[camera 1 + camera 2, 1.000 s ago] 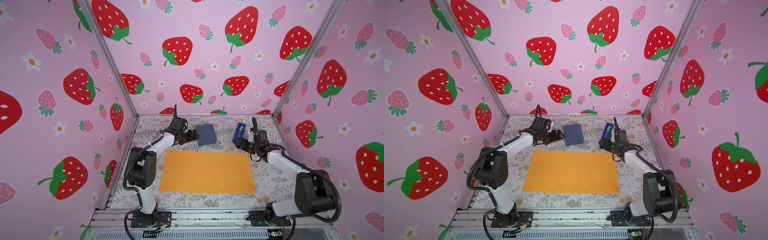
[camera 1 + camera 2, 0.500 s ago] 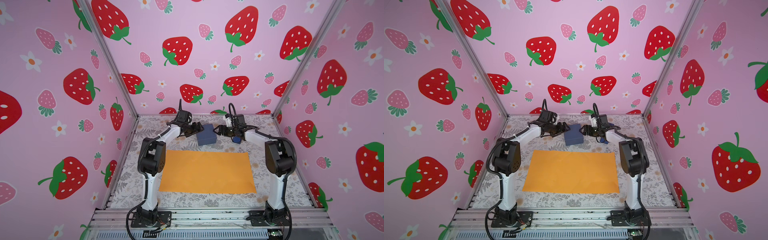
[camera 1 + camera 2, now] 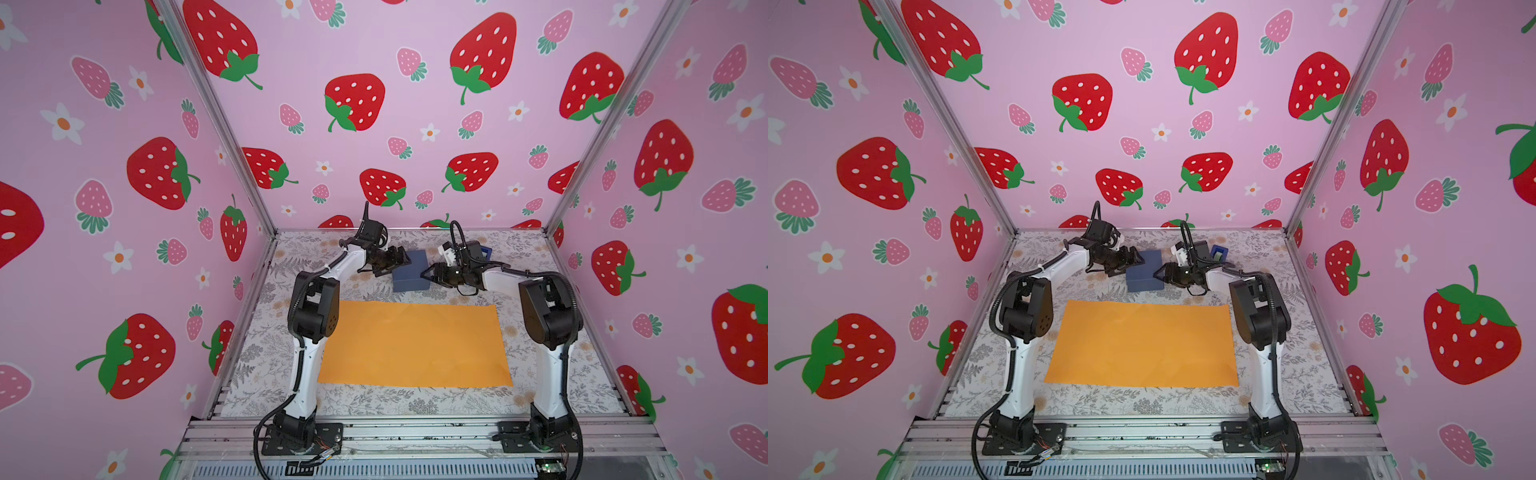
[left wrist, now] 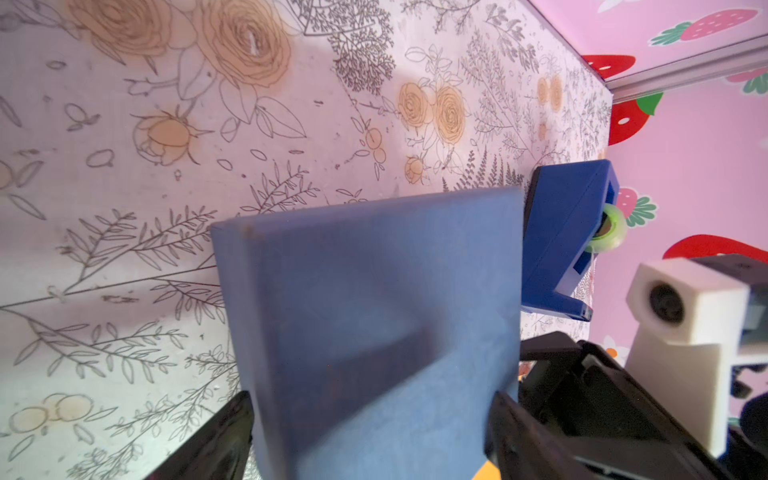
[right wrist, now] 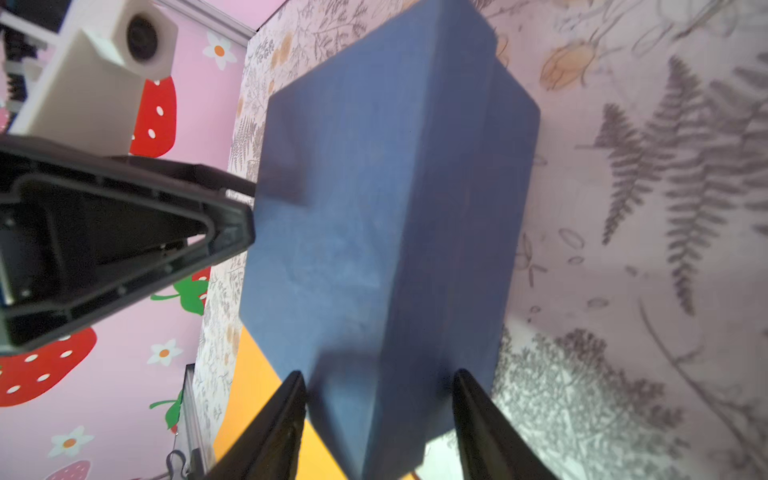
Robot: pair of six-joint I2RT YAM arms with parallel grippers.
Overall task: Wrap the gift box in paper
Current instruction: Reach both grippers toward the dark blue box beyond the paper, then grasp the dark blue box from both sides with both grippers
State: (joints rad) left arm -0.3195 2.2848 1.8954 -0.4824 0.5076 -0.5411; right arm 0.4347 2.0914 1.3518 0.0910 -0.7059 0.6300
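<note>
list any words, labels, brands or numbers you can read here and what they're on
None: no readable text in any view.
The gift box, the paper and the tape dispenser show no lettering; the table covering and the walls carry only floral and strawberry patterns.

Place: I'm driving a robot test cell, a lab enclosure rather than a home or a shop.
Walls: strawberry-print panels [image 3: 415, 41] close in three sides like a backdrop.
Frame: bare aluminium posts [image 3: 229, 137] stand at the corners.
Mounting: arm bases [image 3: 297, 436] sit bolted on slotted rails [image 3: 415, 432], with loose wiring.
Surface: a floral table covering [image 3: 415, 401].
</note>
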